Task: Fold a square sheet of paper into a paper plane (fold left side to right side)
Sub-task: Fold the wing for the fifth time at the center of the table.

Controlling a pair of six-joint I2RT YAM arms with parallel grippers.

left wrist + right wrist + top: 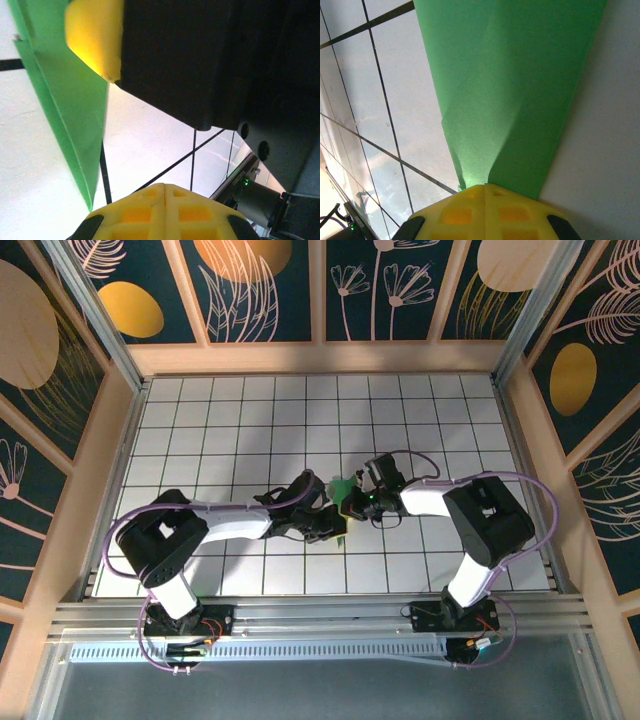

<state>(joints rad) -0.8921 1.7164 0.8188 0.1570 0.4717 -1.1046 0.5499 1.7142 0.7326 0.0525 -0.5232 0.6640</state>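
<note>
Between the closed yellow fingers [455,212] of the right gripper [485,187], the green paper [510,90] is pinched at its narrow end and fans outward, creased and layered, over the white gridded table [360,100]. Left gripper [165,186] is likewise closed; the paper's pointed tip ends just beside its fingers, contact undetermined. Overhead, both grippers meet near the table's centre, with the paper between them.
</note>
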